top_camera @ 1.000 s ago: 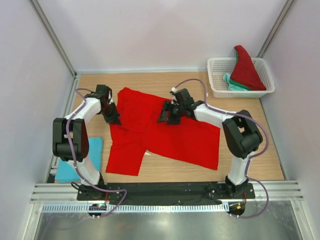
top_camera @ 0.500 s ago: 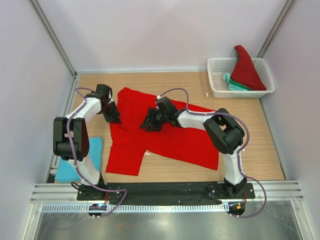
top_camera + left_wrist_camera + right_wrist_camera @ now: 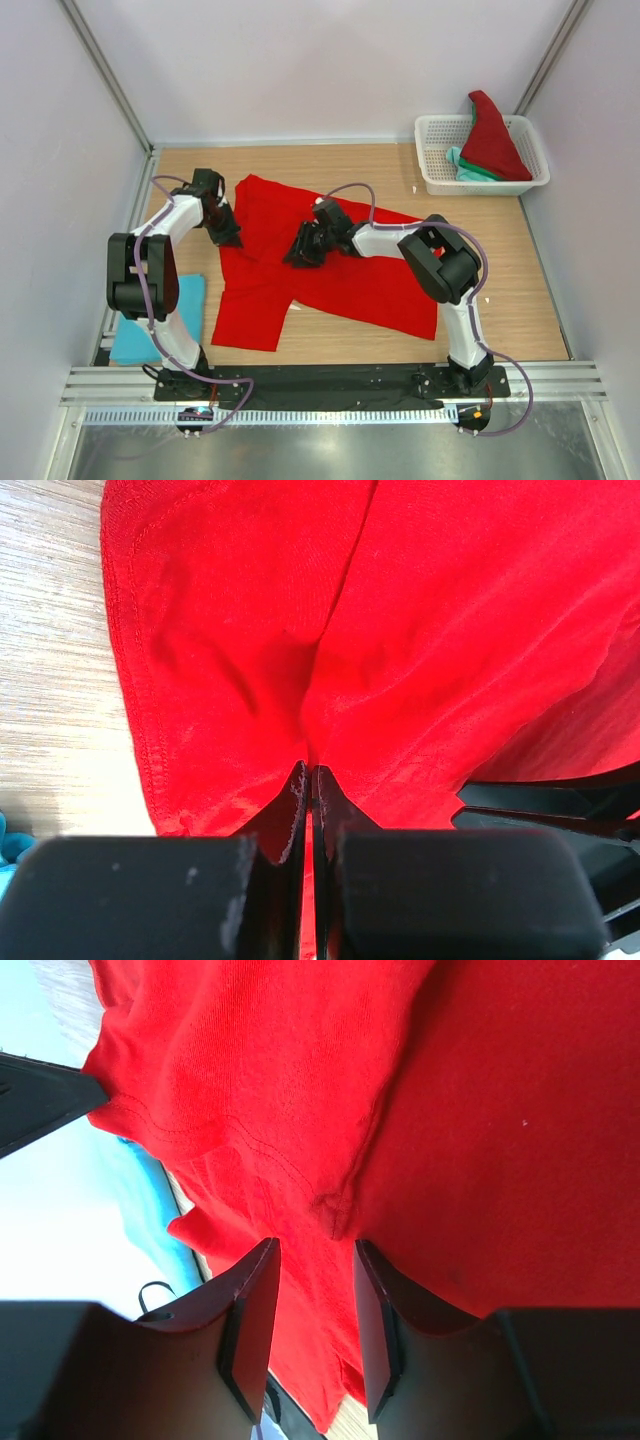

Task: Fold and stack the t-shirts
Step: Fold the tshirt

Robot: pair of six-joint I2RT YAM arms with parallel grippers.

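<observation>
A bright red t-shirt [image 3: 360, 280] lies spread and rumpled across the middle of the table. My left gripper [image 3: 228, 240] is at its left edge, shut on a pinch of red cloth [image 3: 311, 775]. My right gripper [image 3: 297, 256] hangs low over the shirt's middle. Its jaws stand apart [image 3: 314, 1250] over the cloth, with a puckered seam [image 3: 335, 1215] just ahead of the tips and nothing pinched. A folded light blue t-shirt [image 3: 190, 300] lies at the near left, partly hidden by the left arm.
A white lattice basket [image 3: 470, 186] stands at the back right, holding a red t-shirt [image 3: 492, 135] over a teal-green one [image 3: 465, 168]. Grey walls close in the table on three sides. The arms' base rail runs along the near edge.
My right gripper has moved left across the red shirt toward its middle, and its jaws have narrowed. The left gripper has stayed in place, shut on the cloth.
</observation>
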